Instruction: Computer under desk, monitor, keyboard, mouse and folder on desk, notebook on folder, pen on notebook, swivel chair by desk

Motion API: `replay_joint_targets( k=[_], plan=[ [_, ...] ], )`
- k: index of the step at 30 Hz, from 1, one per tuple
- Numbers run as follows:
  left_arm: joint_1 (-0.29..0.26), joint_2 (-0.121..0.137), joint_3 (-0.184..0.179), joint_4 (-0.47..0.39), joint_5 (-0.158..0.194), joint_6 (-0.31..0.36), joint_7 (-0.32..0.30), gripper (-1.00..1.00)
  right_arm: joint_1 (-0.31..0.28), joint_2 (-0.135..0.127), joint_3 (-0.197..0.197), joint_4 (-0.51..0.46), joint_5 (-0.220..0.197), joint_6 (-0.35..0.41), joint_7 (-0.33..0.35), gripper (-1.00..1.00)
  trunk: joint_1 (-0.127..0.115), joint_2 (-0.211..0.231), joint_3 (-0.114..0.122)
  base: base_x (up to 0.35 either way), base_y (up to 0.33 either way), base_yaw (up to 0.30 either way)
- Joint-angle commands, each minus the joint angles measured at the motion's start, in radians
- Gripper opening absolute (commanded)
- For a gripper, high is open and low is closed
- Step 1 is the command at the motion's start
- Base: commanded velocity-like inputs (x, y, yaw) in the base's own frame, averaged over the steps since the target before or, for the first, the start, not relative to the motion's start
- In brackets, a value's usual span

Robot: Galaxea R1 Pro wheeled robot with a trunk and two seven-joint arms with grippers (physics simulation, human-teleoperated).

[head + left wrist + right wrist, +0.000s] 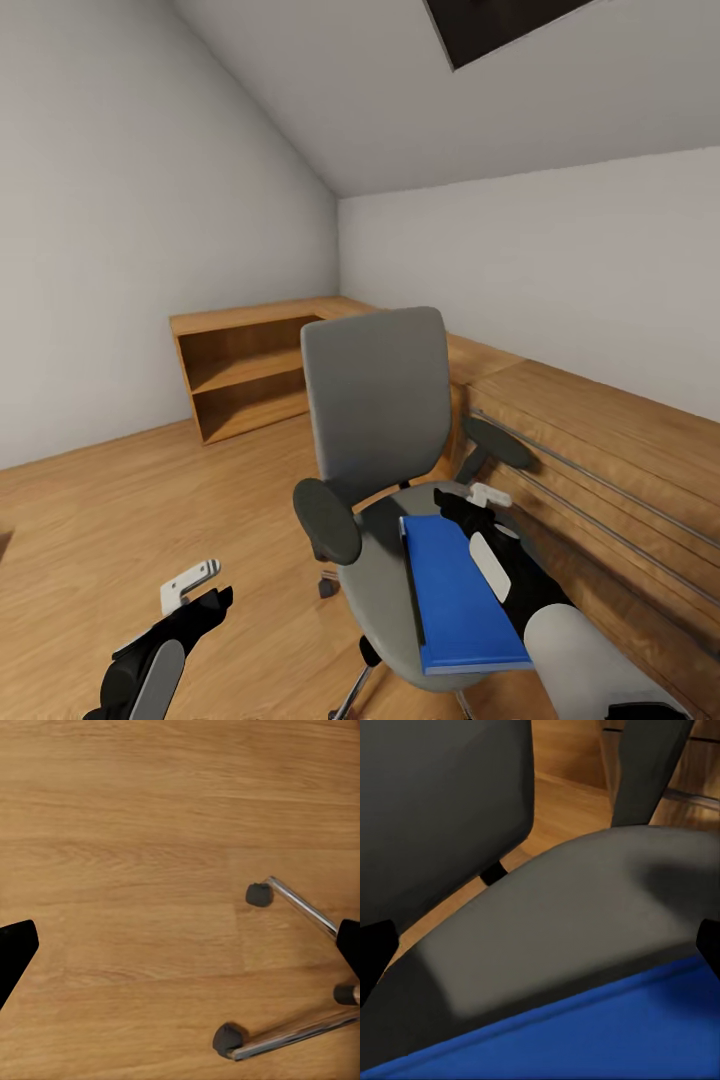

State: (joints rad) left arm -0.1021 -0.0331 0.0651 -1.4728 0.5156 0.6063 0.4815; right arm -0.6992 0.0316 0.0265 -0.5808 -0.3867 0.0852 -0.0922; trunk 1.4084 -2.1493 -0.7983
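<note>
The swivel chair [375, 400] stands in the middle of the head view, its grey back upright and its black armrests out to the sides. On its seat [562, 922] lies the blue folder [460, 600], also at the near edge of the right wrist view [607, 1035]. My right gripper [468, 498] hovers open just above the folder's far end and the seat, with nothing between its fingers [375, 952]. My left gripper [200, 590] hangs open over the floor beside the chair, looking down on the chrome base [300, 907]. The desk, computer, monitor, keyboard, mouse, notebook and pen are out of view.
Light wooden low shelving [250, 375] runs along the far wall into the corner. A wooden ledge with metal rails [600, 470] lies close behind and right of the chair. Casters [259, 894] rest on the wooden floor [120, 520], which stretches open to the left.
</note>
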Motion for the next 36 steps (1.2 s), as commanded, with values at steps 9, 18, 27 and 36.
replay_joint_targets(
  k=[9,18,27,36],
  plan=[
    [-0.001,0.001,-0.021,0.003,0.007,0.003,0.004,1.00,0.000,-0.001,0.068,-0.004,0.108,0.008,-0.075,1.00,0.008,-0.015,-0.007,0.000,0.000,0.000],
    [-0.001,0.003,-0.027,0.004,0.006,0.003,0.003,1.00,0.000,-0.001,0.075,-0.004,0.114,0.012,-0.079,1.00,0.008,-0.015,-0.007,0.087,0.000,0.000],
    [-0.001,0.002,-0.028,0.005,0.006,0.002,0.002,1.00,0.000,0.001,0.075,-0.004,0.112,0.099,-0.078,1.00,0.008,-0.015,-0.007,0.066,0.000,0.000],
    [-0.001,0.002,-0.028,0.005,0.006,0.003,0.003,1.00,0.000,0.001,0.075,-0.004,0.112,0.148,-0.078,1.00,0.008,-0.015,-0.007,0.013,0.000,0.000]
  ],
)
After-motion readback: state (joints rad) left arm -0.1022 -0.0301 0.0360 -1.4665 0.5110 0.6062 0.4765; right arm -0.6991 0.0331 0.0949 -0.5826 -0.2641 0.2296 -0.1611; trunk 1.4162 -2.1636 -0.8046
